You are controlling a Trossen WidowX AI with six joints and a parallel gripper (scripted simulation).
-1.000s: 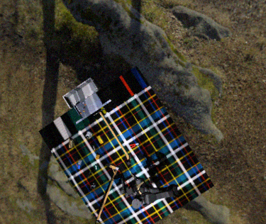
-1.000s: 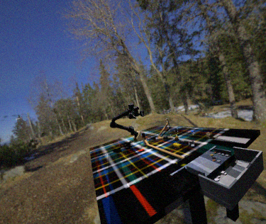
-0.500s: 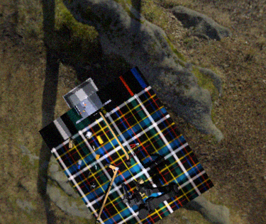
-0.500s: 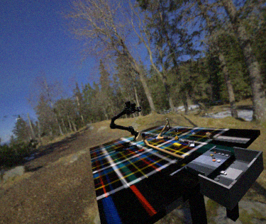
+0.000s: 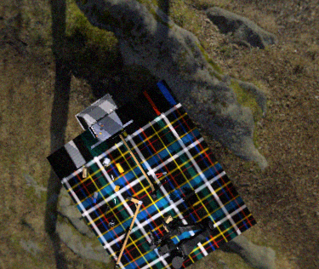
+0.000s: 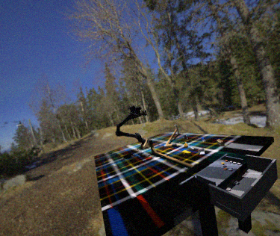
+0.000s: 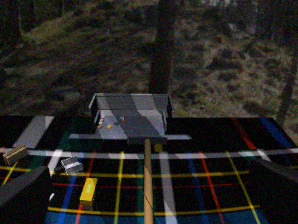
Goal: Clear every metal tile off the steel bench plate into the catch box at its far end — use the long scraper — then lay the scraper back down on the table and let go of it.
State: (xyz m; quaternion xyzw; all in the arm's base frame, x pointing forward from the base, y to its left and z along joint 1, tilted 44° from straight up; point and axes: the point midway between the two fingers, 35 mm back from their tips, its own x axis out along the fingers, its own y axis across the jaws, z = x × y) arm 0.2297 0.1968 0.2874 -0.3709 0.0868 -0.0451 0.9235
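The long scraper (image 5: 138, 163) (image 6: 173, 158) (image 7: 148, 185) lies on the table, its dark head (image 7: 146, 140) at the plate's near edge. The steel bench plate (image 5: 112, 123) (image 6: 210, 175) (image 7: 142, 125) still bears several small tiles (image 5: 101, 126) (image 6: 225, 169) (image 7: 109, 127), mostly on its left in the wrist view. The catch box (image 6: 227, 203) (image 7: 131, 102) is at the plate's far end, with several tiles inside in the exterior view. My gripper (image 6: 145, 112) (image 7: 150, 187) is open and empty, raised high above the table and clear of the scraper.
A yellow block (image 5: 120, 168) (image 7: 88, 192), a grey-white block (image 5: 106, 162) (image 7: 72, 165) and a tan block (image 5: 85, 172) (image 7: 15, 155) lie left of the scraper. A long wooden tool (image 5: 129, 230) with a crosspiece is nearer the arm. A red-handled object (image 5: 160, 175) lies right of the scraper.
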